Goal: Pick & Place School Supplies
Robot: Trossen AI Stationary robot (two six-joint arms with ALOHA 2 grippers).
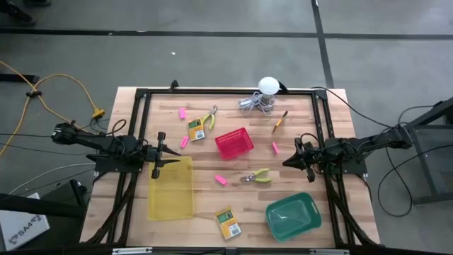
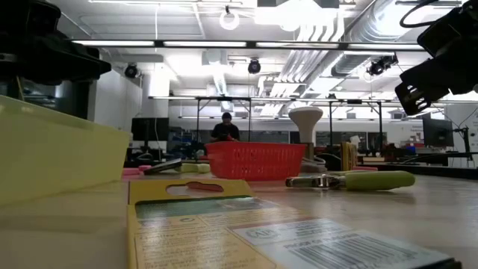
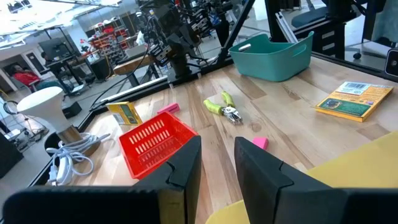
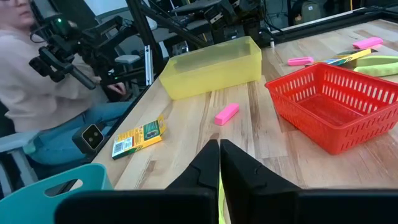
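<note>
Judging pliers (image 1: 256, 176) stiff and light, we'd grip the handles; left gripper (image 1: 161, 158) gapes empty, right gripper (image 1: 289, 161) closed, empty.

The whole table (image 1: 233, 152) is seen straight down from the high view, while the low view is set at table height, close behind a crayon box (image 2: 246, 232). The red basket (image 1: 234, 143) is shared by all four views; it is faced from opposite sides by the wrist views.

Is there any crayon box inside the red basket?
No, the red basket is empty; one crayon box lies beside it on the table.
</note>
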